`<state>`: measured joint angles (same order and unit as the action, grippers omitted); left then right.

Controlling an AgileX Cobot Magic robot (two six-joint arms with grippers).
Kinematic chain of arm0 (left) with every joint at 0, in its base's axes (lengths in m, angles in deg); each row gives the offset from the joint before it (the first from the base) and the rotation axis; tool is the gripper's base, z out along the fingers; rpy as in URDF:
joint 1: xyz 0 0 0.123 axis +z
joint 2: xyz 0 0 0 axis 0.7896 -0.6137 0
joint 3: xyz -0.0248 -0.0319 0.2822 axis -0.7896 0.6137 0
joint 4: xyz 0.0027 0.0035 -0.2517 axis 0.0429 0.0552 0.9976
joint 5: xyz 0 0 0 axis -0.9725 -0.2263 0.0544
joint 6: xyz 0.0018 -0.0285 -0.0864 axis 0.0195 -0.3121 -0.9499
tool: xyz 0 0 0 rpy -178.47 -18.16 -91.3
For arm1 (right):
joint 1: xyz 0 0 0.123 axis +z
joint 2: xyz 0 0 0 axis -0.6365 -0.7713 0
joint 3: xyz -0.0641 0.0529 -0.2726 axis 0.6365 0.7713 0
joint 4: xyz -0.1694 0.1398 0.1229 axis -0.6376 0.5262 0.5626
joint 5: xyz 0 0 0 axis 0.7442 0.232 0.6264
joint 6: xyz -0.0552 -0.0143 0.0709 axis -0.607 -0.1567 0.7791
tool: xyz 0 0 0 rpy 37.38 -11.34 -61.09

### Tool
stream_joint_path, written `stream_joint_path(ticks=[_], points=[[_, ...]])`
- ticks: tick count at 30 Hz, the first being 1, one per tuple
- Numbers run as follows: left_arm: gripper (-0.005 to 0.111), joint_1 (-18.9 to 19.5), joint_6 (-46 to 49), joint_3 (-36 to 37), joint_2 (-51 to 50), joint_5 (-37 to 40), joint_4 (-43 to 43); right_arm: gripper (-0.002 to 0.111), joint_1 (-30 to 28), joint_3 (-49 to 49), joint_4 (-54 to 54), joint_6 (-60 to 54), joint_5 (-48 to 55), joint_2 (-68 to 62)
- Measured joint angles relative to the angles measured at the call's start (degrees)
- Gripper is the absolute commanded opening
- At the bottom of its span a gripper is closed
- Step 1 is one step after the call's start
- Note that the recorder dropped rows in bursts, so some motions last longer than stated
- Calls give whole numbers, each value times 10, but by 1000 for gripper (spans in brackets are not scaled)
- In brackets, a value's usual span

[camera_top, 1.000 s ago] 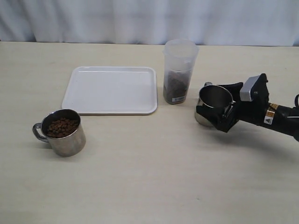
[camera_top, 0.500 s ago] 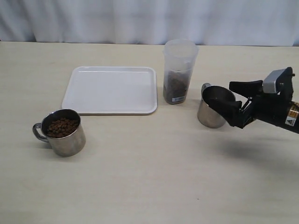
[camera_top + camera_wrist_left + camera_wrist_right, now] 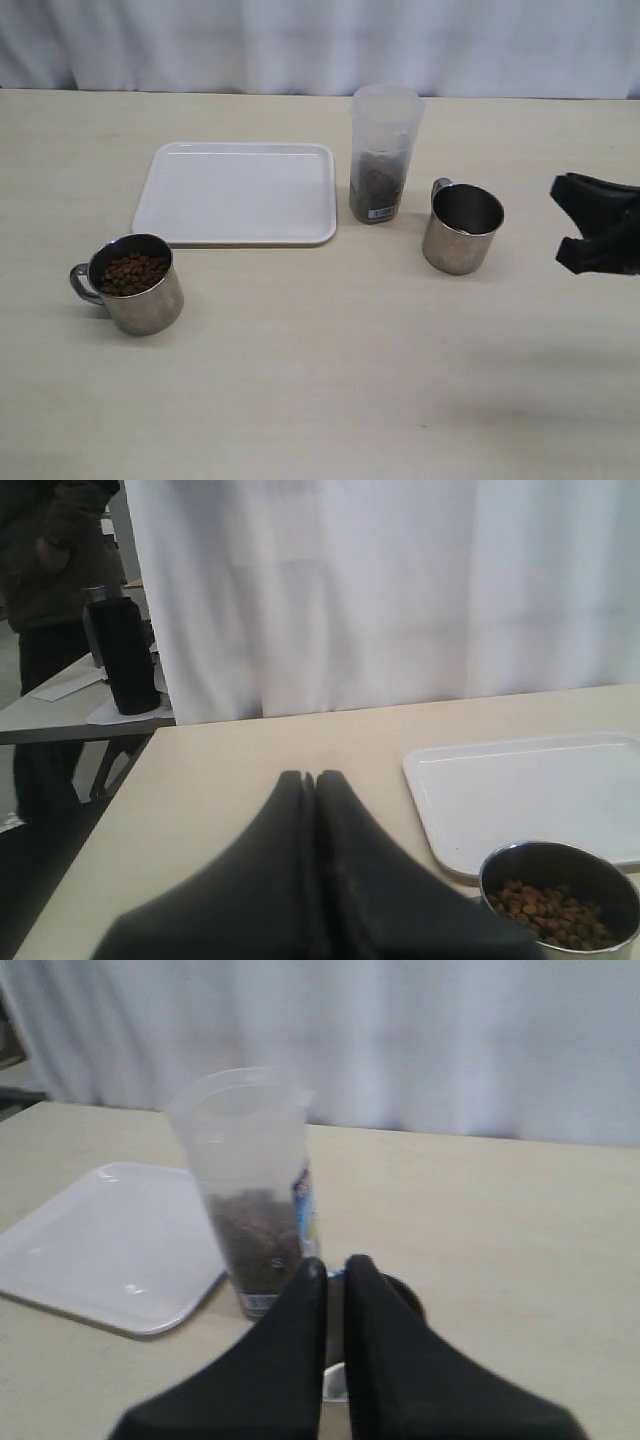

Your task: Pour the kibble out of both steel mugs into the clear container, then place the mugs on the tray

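The white tray (image 3: 235, 192) lies upper left of centre. Just right of it stands the clear container (image 3: 384, 150), its lower part dark with kibble (image 3: 376, 185). An empty steel mug (image 3: 462, 230) sits right of centre and a full steel mug (image 3: 135, 285) at lower left. The table (image 3: 320, 380) is pale wood and the curtain (image 3: 300, 40) white. The left gripper (image 3: 308, 777) and right gripper (image 3: 335, 1265) are pinched together, gripping nothing.

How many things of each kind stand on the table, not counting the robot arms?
Steel mugs: 2
Clear container: 1
White tray: 1
Total: 4
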<state>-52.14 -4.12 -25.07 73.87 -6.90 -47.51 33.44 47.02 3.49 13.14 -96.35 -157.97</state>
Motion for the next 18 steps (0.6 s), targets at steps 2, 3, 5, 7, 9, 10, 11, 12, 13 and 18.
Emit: stream_joint_path(ticks=[2, 3, 5, 7, 9, 10, 11, 12, 13, 18], points=[[0, 0, 0, 0, 0, 0, 0, 5, 0, 37, 51, 0, 36, 59], [0, 0, 0, 0, 0, 0, 0, 5, 0, 57, 71, 0, 52, 92], [0, 0, 0, 0, 0, 0, 0, 5, 0, 88, 90, 0, 76, 160], [0, 0, 0, 0, 0, 0, 0, 5, 0, 115, 97, 0, 101, 221], [0, 0, 0, 0, 0, 0, 0, 5, 0, 123, 96, 15, 149, 288], [0, 0, 0, 0, 0, 0, 0, 5, 0, 124, 90, 30, 174, 315], [0, 0, 0, 0, 0, 0, 0, 5, 0, 126, 73, 57, 206, 353], [0, 0, 0, 0, 0, 0, 0, 5, 0, 126, 56, 80, 225, 376], [0, 0, 0, 0, 0, 0, 0, 5, 0, 126, 31, 105, 245, 398], [0, 0, 0, 0, 0, 0, 0, 5, 0, 126, -194, 329, 299, 506]])
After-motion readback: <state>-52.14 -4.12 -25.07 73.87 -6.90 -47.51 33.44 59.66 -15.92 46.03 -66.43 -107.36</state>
